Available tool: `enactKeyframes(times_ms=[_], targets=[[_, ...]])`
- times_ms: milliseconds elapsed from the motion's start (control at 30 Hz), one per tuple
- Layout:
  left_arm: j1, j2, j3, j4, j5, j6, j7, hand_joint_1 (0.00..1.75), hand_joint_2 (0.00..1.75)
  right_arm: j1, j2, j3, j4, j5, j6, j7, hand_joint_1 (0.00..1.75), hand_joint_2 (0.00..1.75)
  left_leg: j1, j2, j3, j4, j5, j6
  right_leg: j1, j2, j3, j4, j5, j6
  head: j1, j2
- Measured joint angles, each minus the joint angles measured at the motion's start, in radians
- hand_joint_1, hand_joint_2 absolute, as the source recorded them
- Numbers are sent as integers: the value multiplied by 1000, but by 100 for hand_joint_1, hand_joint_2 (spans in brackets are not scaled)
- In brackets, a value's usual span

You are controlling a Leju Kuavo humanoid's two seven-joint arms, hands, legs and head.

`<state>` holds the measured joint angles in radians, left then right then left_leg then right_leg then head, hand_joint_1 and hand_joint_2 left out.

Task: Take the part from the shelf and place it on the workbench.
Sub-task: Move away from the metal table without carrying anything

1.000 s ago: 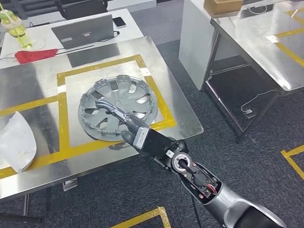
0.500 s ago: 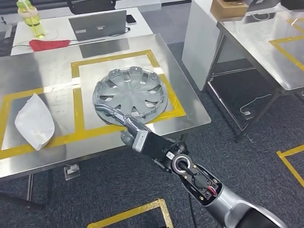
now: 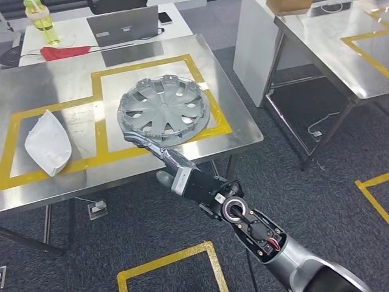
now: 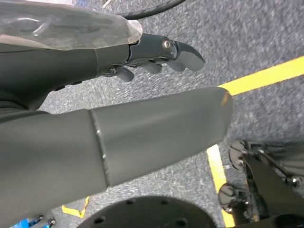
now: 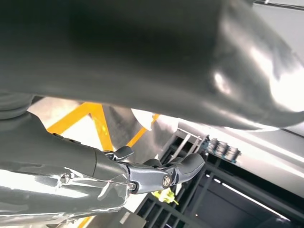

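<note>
The workbench [image 3: 137, 164], a steel table marked with yellow tape [image 3: 103, 131], carries the lot, and the tape frames two bays so that each thing has its own spot. One wheel cover [image 3: 163, 109], the task's part, lies flat inside the bay nearer the bench's right end, its rim reaching the tape along the front edge; flat and inside the frame, it looks set down where it belongs, so I judge the placing done or very nearly so. One white curved piece [image 3: 48, 143] lies in the other bay toward the left end, well apart from the cover. Beyond the bench's far edge a white desk holds one laptop [image 3: 123, 25], one red cloth [image 3: 64, 52], one green bottle [image 3: 42, 24] and one phone [image 3: 165, 17], all plainly set aside from the work. A second steel bench [image 3: 330, 55] with its own tape stands off to the right. The right hand [image 3: 158, 155] reaches out over the front edge of the workbench, fingers stretched long and straight with nothing between them; the fingertips lie at the cover's near rim, though whether they touch it I cannot tell. The left hand [image 4: 157, 54] hangs over the carpet, its fingers loosely extended and holding nothing.
</note>
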<state>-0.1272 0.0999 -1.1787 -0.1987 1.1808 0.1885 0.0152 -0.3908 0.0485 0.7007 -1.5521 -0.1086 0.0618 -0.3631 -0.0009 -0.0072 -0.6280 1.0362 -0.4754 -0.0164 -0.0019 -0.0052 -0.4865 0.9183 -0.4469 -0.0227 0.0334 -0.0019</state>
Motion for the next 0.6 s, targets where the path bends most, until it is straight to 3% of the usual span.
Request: enactKeyframes(times_ms=[67,100,133,167,233,300,333,400,467,600], targets=[[0,0,0,0,-3,0,-2,0,0,2,-1,0,0,-2,0,-1,0,0,8,0,-46,138,-81,-12,-1,2,-26,0,16,-3,-12,0],[0,0,0,0,-4,0,-3,0,0,4,-2,1,0,-4,2,-2,0,0,11,0,-58,189,-90,-16,-1,4,-39,0,24,-2,-14,0],[0,0,0,0,-6,0,-4,0,0,6,-3,1,0,-9,4,-3,0,0,15,0,-56,212,-75,-20,-2,8,-52,1,32,1,-16,0],[0,1,0,0,-7,0,-5,0,0,8,-4,1,1,-14,7,-4,0,0,19,0,-36,199,-44,-24,-4,11,-65,3,41,5,-18,0],[0,2,0,0,-4,0,-5,0,0,10,-5,1,0,-25,15,-7,0,0,27,-13,56,77,7,-29,-7,22,-88,12,54,16,-20,0],[0,2,0,0,-1,0,-4,0,0,9,-6,1,0,-32,22,-10,0,0,30,-34,147,-61,-3,-24,-6,34,-104,24,65,29,-21,0],[0,2,0,0,1,0,-4,0,0,8,-6,1,0,-34,24,-12,0,0,29,-40,167,-96,-16,-19,-5,40,-108,27,70,35,-20,0],[0,0,0,0,2,0,-4,0,0,8,-6,2,0,-37,26,-14,0,0,26,-29,169,-108,-21,-4,-7,51,-113,30,79,48,-16,0],[-1,-1,0,0,3,0,-4,0,0,8,-6,1,0,-37,26,-14,0,0,26,-13,165,-109,-14,12,-9,42,-131,67,55,57,-10,0],[4,-2,0,0,2,0,-4,0,0,12,-8,1,0,-34,26,-12,0,0,19,20,149,-109,-1,33,-9,15,-235,324,-77,68,9,0]])
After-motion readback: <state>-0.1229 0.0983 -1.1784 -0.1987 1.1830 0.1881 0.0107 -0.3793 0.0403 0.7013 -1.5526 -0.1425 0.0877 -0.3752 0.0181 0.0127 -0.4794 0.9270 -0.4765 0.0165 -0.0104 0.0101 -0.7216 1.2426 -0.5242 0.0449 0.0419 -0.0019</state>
